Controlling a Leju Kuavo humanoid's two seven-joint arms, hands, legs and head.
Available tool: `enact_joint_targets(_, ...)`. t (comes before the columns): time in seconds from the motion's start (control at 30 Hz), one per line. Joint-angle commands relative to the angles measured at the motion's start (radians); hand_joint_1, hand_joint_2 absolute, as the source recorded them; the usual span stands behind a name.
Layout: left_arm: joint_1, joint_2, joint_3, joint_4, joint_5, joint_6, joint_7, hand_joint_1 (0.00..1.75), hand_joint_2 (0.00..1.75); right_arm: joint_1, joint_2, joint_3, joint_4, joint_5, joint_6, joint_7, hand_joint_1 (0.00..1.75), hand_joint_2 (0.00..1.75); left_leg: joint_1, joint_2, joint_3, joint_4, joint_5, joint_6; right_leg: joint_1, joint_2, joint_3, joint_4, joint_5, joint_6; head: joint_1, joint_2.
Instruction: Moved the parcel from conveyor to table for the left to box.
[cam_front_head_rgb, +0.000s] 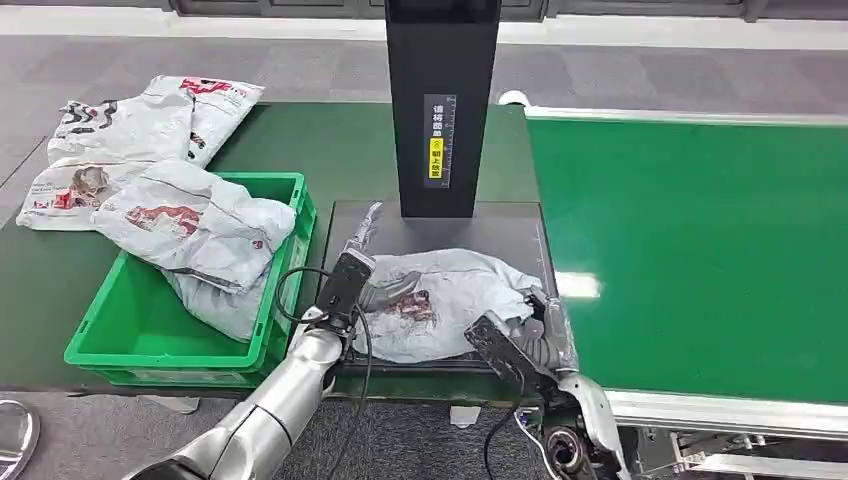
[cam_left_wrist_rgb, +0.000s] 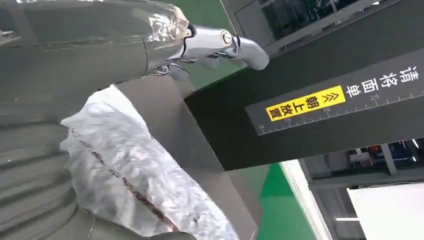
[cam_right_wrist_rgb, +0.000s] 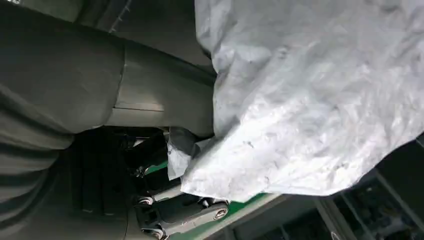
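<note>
A: Where's the parcel (cam_front_head_rgb: 440, 305)?
B: I log it crumpled on the dark scanner plate (cam_front_head_rgb: 510, 225), below the black post (cam_front_head_rgb: 440, 100).
A: Hands?
B: Right hand (cam_front_head_rgb: 535, 335) grips its edge; left hand (cam_front_head_rgb: 362, 240) beside it, fingers extended, holding nothing.

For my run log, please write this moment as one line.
parcel: on dark plate under scanner | right hand: holds parcel edge | left hand: open, beside parcel | green bin: holds parcels

Even overhead light is filling the head view, glare is streaking the green conveyor (cam_front_head_rgb: 690, 250); the right wrist view is looking dim and soft.
</note>
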Motion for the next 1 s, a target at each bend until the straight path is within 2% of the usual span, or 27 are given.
enact_joint_targets(0.03, -0.041, 0.018, 0.052, 0.034, 0.009, 0.002, 0.0, 0.0, 1.75, -0.049, -0.055, 0.069, 0.124, 0.029, 0.034, 0.045, 1.75, 1.75, 0.0, 0.002, 0.002, -0.001, 0.0, 0.0, 0.0, 0.002, 0.001, -0.001, 0.001, 0.0, 0.0, 0.0)
enact_joint_targets(0.17, -0.014, 0.025, 0.07, -0.002, 0.031, 0.016, 0.008, 0.0, 1.75, -0.053, -0.073, 0.078, 0.211, 0.117, 0.03, 0.115, 1.75, 1.75, 0.0, 0.003, 0.004, -0.003, 0.0, 0.0, 0.001, 0.002, 0.003, -0.003, 0.001, -0.001, 0.0, 0.0)
enact_joint_targets(0.2, -0.009, 0.026, 0.076, -0.009, 0.035, 0.018, 0.014, 0.0, 1.75, -0.06, -0.073, 0.074, 0.234, 0.142, 0.022, 0.132, 0.8, 1.75, 0.001, 0.002, 0.003, -0.001, 0.0, 0.0, 0.001, 0.002, 0.002, -0.002, 0.001, 0.0, 0.0, 0.0)
enact_joint_targets(0.23, -0.004, 0.026, 0.081, -0.015, 0.037, 0.022, 0.016, 0.0, 1.75, -0.064, -0.072, 0.066, 0.248, 0.153, 0.01, 0.138, 0.0, 1.75, 0.0, 0.004, 0.005, -0.003, 0.0, 0.0, 0.001, 0.003, 0.004, -0.004, 0.001, -0.001, 0.0, 0.0)
enact_joint_targets(0.37, 0.023, 0.024, 0.072, -0.052, 0.01, 0.034, 0.02, 0.0, 1.75, -0.061, -0.06, 0.013, 0.235, 0.234, -0.054, 0.196, 0.0, 1.75, 0.0, 0.003, 0.002, -0.001, 0.0, 0.0, 0.0, 0.003, 0.002, -0.002, 0.001, 0.0, 0.0, 0.0)
enact_joint_targets(0.47, 0.049, 0.037, 0.042, -0.085, -0.025, 0.019, 0.029, 0.0, 1.75, -0.027, -0.05, -0.043, 0.129, 0.204, -0.083, 0.162, 0.0, 1.75, 0.0, 0.002, 0.003, -0.002, 0.0, 0.0, 0.0, 0.002, 0.003, -0.002, 0.0, 0.0, 0.0, 0.0)
enact_joint_targets(0.53, 0.069, 0.049, 0.022, -0.113, -0.064, 0.013, 0.036, 0.0, 1.75, -0.009, -0.05, -0.067, 0.041, 0.171, -0.131, 0.083, 0.0, 1.75, -0.001, 0.002, 0.003, -0.002, -0.001, 0.0, 0.0, 0.002, 0.002, -0.002, 0.0, 0.0, 0.0, 0.0)
enact_joint_targets(0.67, 0.087, 0.046, 0.0, -0.142, -0.116, -0.017, 0.038, 0.0, 1.75, 0.011, -0.013, -0.116, -0.052, 0.032, -0.2, -0.048, 0.0, 1.75, -0.001, 0.002, 0.002, -0.001, -0.001, 0.0, -0.001, 0.002, 0.0, -0.001, 0.0, -0.001, 0.0, 0.0)
enact_joint_targets(0.7, 0.087, 0.046, 0.0, -0.142, -0.116, -0.017, 0.038, 0.0, 1.75, 0.011, -0.013, -0.116, -0.052, 0.032, -0.2, -0.048, 0.0, 1.75, -0.001, 0.002, 0.001, -0.001, -0.001, 0.0, -0.001, 0.001, 0.0, 0.0, 0.0, 0.0, 0.0, 0.0)
enact_joint_targets(0.77, 0.092, 0.049, -0.018, -0.153, -0.135, -0.03, 0.042, 0.0, 1.75, 0.028, 0.0, -0.143, -0.087, -0.064, -0.228, -0.108, 0.0, 1.75, 0.0, 0.0, 0.001, -0.001, -0.001, 0.0, 0.0, 0.0, 0.001, -0.001, -0.001, 0.0, 0.0, 0.0)
enact_joint_targets(0.9, 0.084, 0.064, -0.069, -0.134, -0.195, -0.085, 0.068, 0.0, 1.75, 0.027, 0.007, -0.197, -0.1, -0.268, -0.182, -0.189, 0.0, 1.75, -0.001, 0.001, 0.001, -0.001, 0.0, 0.0, 0.0, 0.0, 0.0, -0.001, 0.0, 0.0, 0.0, 0.0)
enact_joint_targets(1.0, 0.05, 0.066, -0.117, -0.049, -0.28, -0.111, 0.126, 0.0, 1.75, 0.005, 0.007, -0.231, -0.07, -0.352, -0.139, -0.221, 0.0, 1.75, 0.0, 0.001, 0.003, -0.002, 0.0, 0.0, 0.0, 0.0, 0.002, -0.002, 0.0, -0.001, 0.0, 0.0)
